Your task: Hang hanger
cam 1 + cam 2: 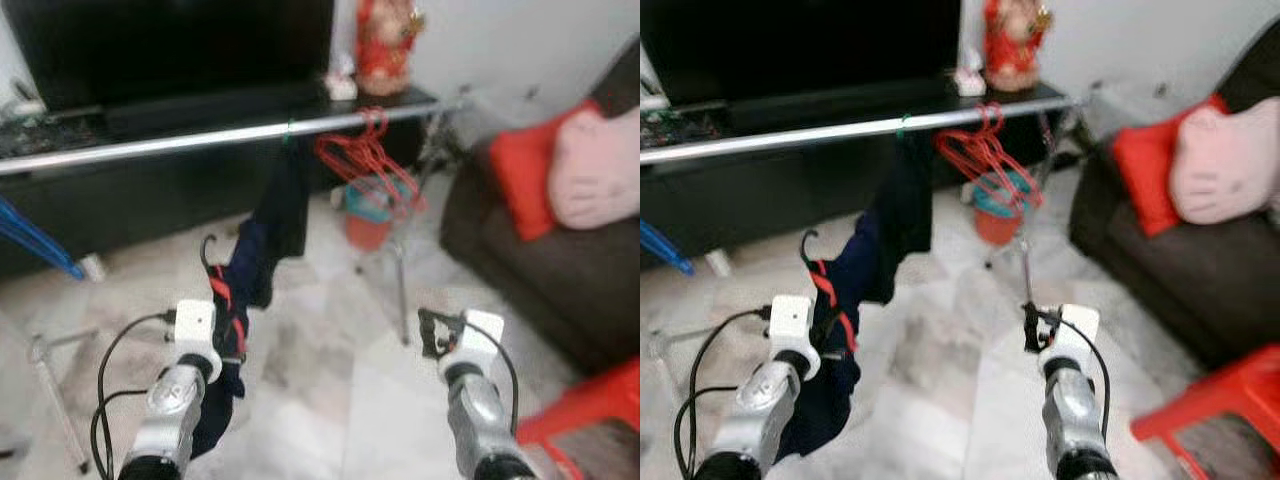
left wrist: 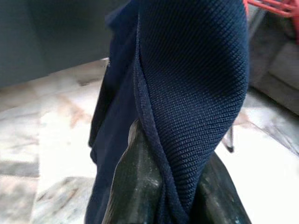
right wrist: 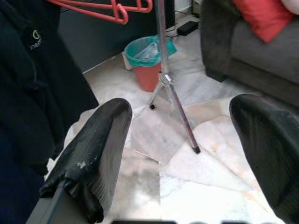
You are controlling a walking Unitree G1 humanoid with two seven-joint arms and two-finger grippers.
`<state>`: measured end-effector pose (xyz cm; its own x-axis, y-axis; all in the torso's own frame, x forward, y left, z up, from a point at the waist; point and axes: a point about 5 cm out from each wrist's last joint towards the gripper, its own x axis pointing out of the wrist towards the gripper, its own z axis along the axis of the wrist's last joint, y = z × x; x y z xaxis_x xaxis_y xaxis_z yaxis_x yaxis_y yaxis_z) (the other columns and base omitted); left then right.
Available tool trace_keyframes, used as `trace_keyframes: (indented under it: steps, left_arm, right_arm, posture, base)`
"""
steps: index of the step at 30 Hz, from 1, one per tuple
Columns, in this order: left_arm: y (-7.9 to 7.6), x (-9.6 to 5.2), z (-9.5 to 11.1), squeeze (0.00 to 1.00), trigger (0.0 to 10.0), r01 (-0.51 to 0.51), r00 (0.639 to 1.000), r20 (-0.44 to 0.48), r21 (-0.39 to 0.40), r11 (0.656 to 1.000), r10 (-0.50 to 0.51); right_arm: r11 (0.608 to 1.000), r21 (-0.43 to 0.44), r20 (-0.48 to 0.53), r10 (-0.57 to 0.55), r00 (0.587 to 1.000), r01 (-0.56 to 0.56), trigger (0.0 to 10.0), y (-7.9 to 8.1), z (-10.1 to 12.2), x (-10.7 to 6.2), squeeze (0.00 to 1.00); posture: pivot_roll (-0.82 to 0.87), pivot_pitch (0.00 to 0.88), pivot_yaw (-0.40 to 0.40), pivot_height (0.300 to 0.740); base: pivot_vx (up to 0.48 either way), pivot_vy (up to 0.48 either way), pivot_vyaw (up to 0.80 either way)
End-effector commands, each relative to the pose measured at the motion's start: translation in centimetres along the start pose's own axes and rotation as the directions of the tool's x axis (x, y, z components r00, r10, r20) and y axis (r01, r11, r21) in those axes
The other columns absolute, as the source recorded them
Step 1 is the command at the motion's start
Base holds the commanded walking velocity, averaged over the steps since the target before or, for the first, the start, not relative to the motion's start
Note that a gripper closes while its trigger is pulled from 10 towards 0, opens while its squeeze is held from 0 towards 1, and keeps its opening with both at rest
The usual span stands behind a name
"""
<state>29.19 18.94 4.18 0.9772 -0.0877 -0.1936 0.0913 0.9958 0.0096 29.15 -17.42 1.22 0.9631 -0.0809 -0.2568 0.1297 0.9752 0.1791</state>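
Note:
My left gripper (image 1: 229, 335) is shut on a navy garment (image 1: 246, 262) that hangs on a red hanger with a black hook (image 1: 206, 250). In the left wrist view its fingers (image 2: 134, 184) pinch a fold of the navy cloth (image 2: 196, 84). The hook stands low and in front of the silver rail (image 1: 180, 142). A dark garment (image 1: 288, 195) hangs from the rail's middle, and a bunch of red hangers (image 1: 366, 155) hangs to its right. My right gripper (image 1: 436, 333) is held low on the right, open with nothing between its fingers (image 3: 96, 154).
The rack's metal leg (image 3: 175, 100) stands ahead of my right gripper, a red bin with a green liner (image 1: 368, 215) behind it. A dark sofa (image 1: 530, 260) with red and pink cushions is on the right, a red stool (image 1: 590, 410) at the near right, a black TV console (image 1: 150, 110) behind the rail.

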Motion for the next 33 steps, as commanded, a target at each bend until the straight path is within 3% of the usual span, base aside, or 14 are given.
trace_keyframes:
  steps: [1, 10, 18, 24, 33]
  left_arm:
    - [-0.23, 0.39, 0.8, 0.0, 10.0, 0.006, 1.0, 0.03, -0.006, 1.0, -0.006]
    - [-0.34, 0.47, 0.8, 0.0, 10.0, 0.009, 1.0, 0.026, -0.014, 1.0, -0.008]
    - [-0.4, 0.48, 0.78, 0.0, 10.0, 0.013, 1.0, 0.023, -0.01, 1.0, -0.013]
    - [-0.48, 0.47, 0.73, 0.0, 10.0, 0.017, 1.0, 0.021, -0.009, 1.0, -0.017]
    - [-0.48, 0.46, 0.71, 0.0, 10.0, 0.019, 1.0, 0.02, -0.008, 1.0, -0.019]
  right_arm:
    - [1.0, -0.01, 0.007, -0.003, 1.0, 0.003, 10.0, -0.25, 0.23, 0.06, 0.0]
    - [1.0, -0.012, 0.01, -0.007, 1.0, 0.007, 10.0, -0.29, 0.19, 0.03, 0.0]
    - [1.0, 0.004, -0.007, -0.018, 1.0, 0.018, 10.0, -0.52, -0.1, -0.02, 0.0]
    - [1.0, 0.002, -0.021, -0.023, 1.0, 0.023, 10.0, -0.72, -0.24, 0.0, 0.0]
    - [1.0, 0.001, -0.011, -0.02, 1.0, 0.02, 10.0, -0.56, -0.13, 0.02, 0.0]
  posture:
    - [0.0, 0.0, -0.033, 0.74]
    - [0.0, 0.0, -0.033, 0.74]
    - [0.0, 0.0, -0.033, 0.74]
    - [0.0, 0.0, -0.034, 0.74]
    - [0.0, 0.0, -0.033, 0.74]
  base:
    - [0.0, 0.0, -0.77]
    - [0.0, 0.0, -0.09]
    - [0.0, 0.256, 0.0]
    - [0.0, 0.259, -0.74]
    - [0.0, 0.26, 0.0]
